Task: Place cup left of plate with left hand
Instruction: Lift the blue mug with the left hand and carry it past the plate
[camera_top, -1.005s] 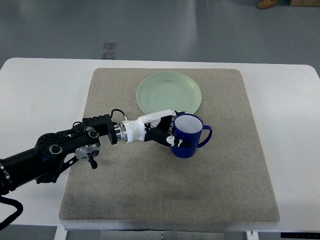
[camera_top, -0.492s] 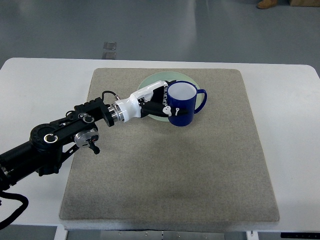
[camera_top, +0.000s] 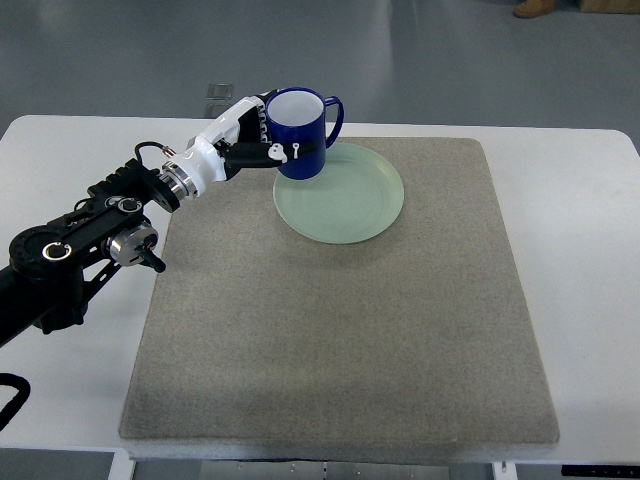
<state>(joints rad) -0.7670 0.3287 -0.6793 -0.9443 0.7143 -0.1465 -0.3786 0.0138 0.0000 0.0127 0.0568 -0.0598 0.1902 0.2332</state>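
The left hand (camera_top: 250, 140), white-shelled with black joints, has its fingers wrapped around the side of the cup (camera_top: 299, 133), gripping it firmly; its dark arm (camera_top: 75, 250) reaches in from the picture's left edge across the left side of the desk (camera_top: 70, 170). The cup is a deep blue mug with a white interior and a loop handle that points right and slightly away from the robot. It is upright, its mouth open to the camera, and nothing can be seen inside it. It appears lifted clear of the surface, sitting over the far edge of the grey mat (camera_top: 340, 330) near the mat's far left corner, and overlapping the far left rim of the plate (camera_top: 340, 195) in this view. The plate is pale green, round and shallow, lying flat on the far half of the mat, a little left of the mat's middle line; its dish holds nothing. The mat covers most of the white desk, leaving bare margins on the left and right sides.
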